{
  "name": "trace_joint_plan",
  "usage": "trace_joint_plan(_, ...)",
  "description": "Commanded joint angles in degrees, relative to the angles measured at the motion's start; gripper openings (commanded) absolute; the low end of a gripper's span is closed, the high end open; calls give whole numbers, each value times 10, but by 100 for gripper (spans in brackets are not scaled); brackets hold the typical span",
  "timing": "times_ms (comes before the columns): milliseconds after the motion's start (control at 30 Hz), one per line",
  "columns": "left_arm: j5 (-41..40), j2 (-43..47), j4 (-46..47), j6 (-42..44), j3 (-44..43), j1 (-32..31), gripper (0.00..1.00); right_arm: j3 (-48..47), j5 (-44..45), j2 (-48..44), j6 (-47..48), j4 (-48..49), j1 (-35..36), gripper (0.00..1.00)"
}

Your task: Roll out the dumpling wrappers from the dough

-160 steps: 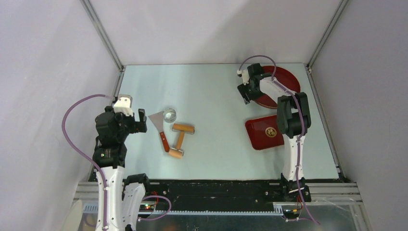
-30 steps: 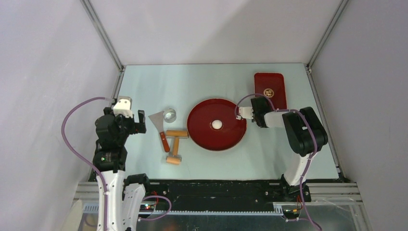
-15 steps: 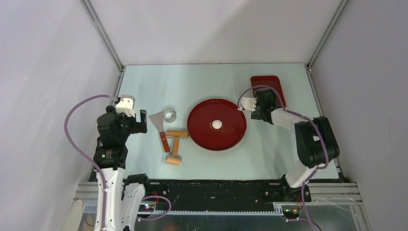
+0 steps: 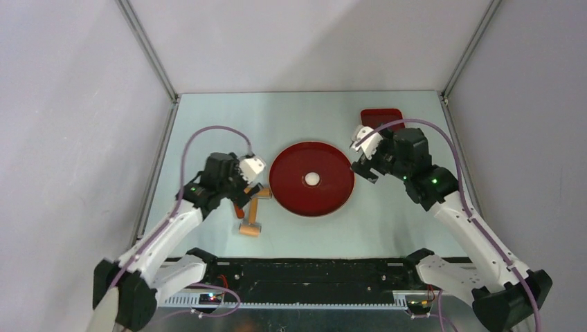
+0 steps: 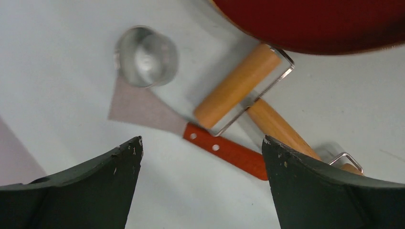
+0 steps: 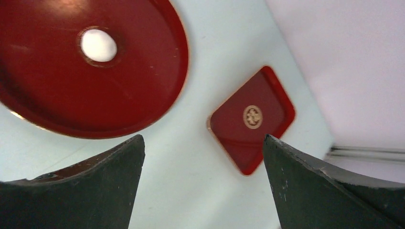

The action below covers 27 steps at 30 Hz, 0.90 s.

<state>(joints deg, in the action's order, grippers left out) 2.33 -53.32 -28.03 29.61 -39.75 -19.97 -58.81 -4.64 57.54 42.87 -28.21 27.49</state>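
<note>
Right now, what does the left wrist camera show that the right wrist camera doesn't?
Left wrist only: the metal ring cutter, the red-handled scraper and the wooden roller, lying close together. Right wrist only: the dough, a small white ball, and the rectangular red tray. Both: part of the round red plate, the table, and open, empty fingers: the left fingers in one, the right fingers in the other.

the white-and-black left arm point(image 4: 163, 234) and right arm point(image 4: 473, 228) are each trailing a looping purple cable point(image 4: 208, 130) and glowing with tiny green lights point(image 4: 434, 181). the left gripper point(image 5: 201, 140) is showing matte black fingers point(image 5: 81, 191) with chipped edges.
</note>
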Motion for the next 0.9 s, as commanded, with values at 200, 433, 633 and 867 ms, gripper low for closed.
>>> trace_joint_plan(200,-40,-175,86,156,25,-59,98,68,-89,9,-74,-4,-52,94)
trace_joint_plan(433,-41,-251,93,213,9,-58,98,79,-108,7,-81,-2,-54,93)
trace_joint_plan(633,-36,-282,93,229,-11,-58,95,87,-110,-3,-80,9,-59,93)
trace_joint_plan(867,-1,-281,91,241,-12,-58,75,88,-108,-2,-78,12,-57,92)
